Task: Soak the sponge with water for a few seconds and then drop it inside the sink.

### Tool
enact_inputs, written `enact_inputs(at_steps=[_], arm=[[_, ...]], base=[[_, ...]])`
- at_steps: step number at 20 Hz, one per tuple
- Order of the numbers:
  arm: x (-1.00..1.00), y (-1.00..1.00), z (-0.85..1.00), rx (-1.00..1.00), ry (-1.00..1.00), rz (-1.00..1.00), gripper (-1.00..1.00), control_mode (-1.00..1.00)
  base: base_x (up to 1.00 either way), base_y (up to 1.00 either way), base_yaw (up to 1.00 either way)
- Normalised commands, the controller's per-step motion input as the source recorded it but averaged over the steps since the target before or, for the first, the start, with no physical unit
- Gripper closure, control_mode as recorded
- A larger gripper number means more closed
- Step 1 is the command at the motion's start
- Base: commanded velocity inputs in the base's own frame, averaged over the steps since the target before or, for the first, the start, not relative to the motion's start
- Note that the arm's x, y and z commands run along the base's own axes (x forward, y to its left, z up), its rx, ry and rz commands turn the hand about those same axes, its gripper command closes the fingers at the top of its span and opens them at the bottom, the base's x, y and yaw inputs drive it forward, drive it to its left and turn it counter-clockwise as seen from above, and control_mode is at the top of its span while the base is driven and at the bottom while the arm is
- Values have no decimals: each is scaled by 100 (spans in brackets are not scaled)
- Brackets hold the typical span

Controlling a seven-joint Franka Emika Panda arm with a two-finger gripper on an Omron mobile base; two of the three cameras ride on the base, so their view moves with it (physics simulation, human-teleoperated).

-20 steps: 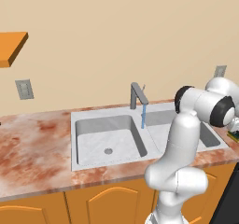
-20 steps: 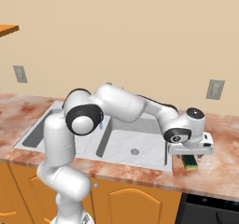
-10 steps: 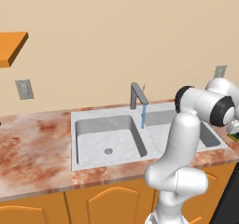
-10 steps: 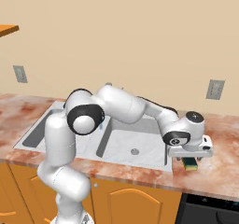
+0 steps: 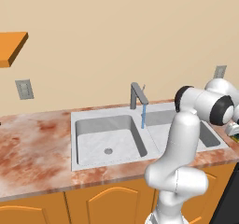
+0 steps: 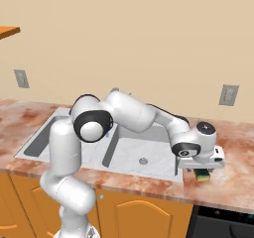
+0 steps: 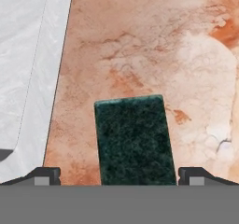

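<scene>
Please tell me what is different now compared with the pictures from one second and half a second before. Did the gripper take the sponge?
The open two-finger gripper has come down a little over the small yellow sponge with the dark green top, its tips now either side of it; nothing is taken hold of yet. The sponge, the thin light-blue water stream and the white marble-look double-basin sink stayed as they were.

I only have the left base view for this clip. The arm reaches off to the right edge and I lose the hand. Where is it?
Observer: The gripper hangs over the sponge on the counter, just right of the sink.
Operator: Has it grabbed it?
Observer: No. In the hand view the fingertips stand wide apart on either side of the sponge, jaws open.
Operator: Which face is up?
Observer: The dark green scouring side.
</scene>
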Motion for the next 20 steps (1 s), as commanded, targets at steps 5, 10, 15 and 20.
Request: enact_inputs(at_steps=[5, 10, 15, 20], arm=[[19, 0, 0, 0, -1, 0, -100, -100], [8, 0, 0, 0, 0, 0, -100, -100], [3, -7, -7, 0, 0, 0, -100, -100], [3, -11, -13, 0, 0, 1, -100, -100]], base=[[0, 0, 0], [0, 0, 0], [0, 0, 0], [0, 0, 0]])
